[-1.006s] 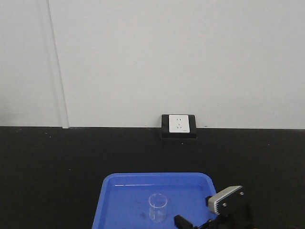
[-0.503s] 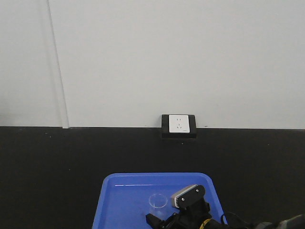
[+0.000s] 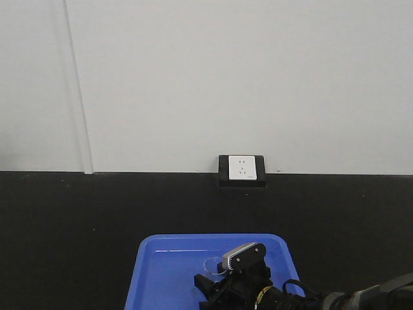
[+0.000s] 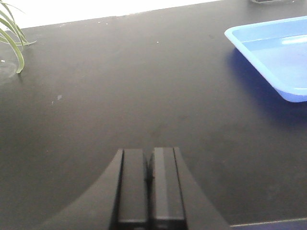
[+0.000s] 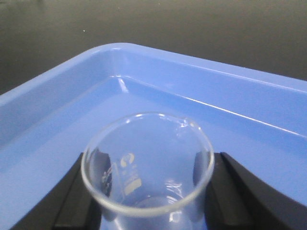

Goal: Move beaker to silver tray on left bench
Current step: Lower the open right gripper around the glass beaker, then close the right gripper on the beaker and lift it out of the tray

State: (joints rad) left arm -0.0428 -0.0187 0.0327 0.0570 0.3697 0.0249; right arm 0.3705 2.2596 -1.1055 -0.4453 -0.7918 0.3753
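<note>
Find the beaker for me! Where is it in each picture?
Front view: only the rim of the beaker peeks out, low in the middle, inside the blue tray.
Left wrist view: the beaker is not in it; only a corner of the blue tray shows at the upper right.
Right wrist view: the beaker is big and close at the bottom middle, standing in the blue tray.
Shared landmark: the blue tray.
</note>
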